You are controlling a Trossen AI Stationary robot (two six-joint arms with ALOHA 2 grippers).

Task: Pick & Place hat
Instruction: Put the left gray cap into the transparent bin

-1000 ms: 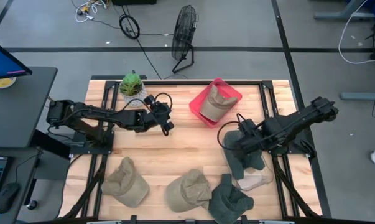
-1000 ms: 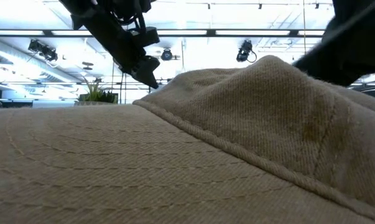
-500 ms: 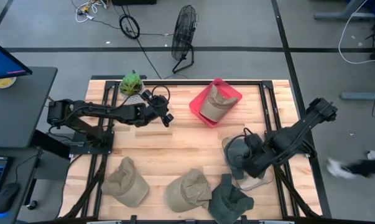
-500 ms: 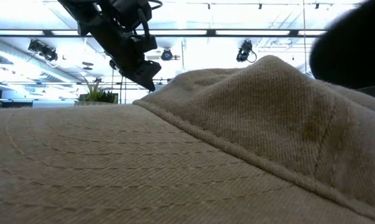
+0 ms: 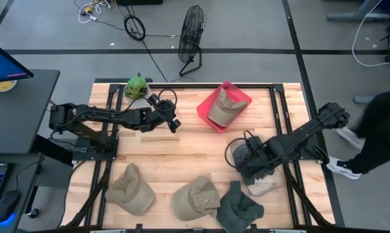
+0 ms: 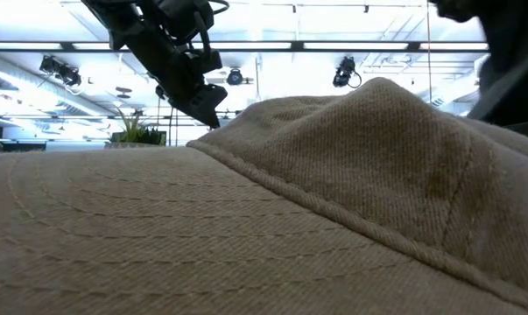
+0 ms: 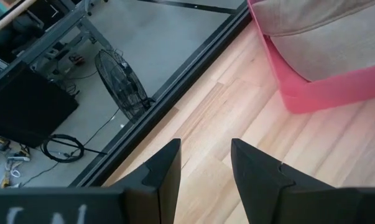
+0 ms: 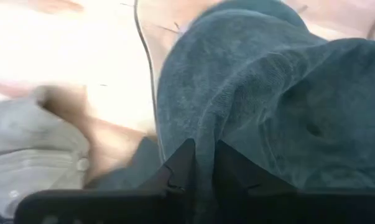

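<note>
**Right gripper pinches the dark teal hat above the desk**

We see the right gripper [image 5: 246, 162] now lower and slightly nearer the front edge of the desk [image 5: 182, 145] than a moment ago; the dark teal hat [image 5: 241, 154] has come along with it, bunched under the wrist; we judge that the grasp has taken and the hat is clear of the desk. In the right wrist view the fingers [image 8: 181, 167] stand narrow with a fold of teal fabric [image 8: 262, 99] squeezed between them, so we read the gripper as holding the hat. A person [image 5: 382, 129] has also stepped in at the desk's right side, where only shoes showed before.

The right arm stretches from its base at the right edge, diagonally inward, wrist low over the hat; a pale hat [image 5: 262, 188] lies just beside it toward the front. The left gripper [image 5: 174, 123] has not moved in the last half second; it hangs above bare wood near the pink bin [image 5: 224, 87], fingers [image 7: 165, 171] moderately apart and holding nothing.

The pink bin already holds one tan hat [image 5: 222, 109]; three more hats wait along the front edge: an olive one [image 5: 131, 189], a tan one [image 5: 195, 197] and a dark green one [image 5: 238, 206]. We expect the bin to be the target, up and left of the grasp.
</note>
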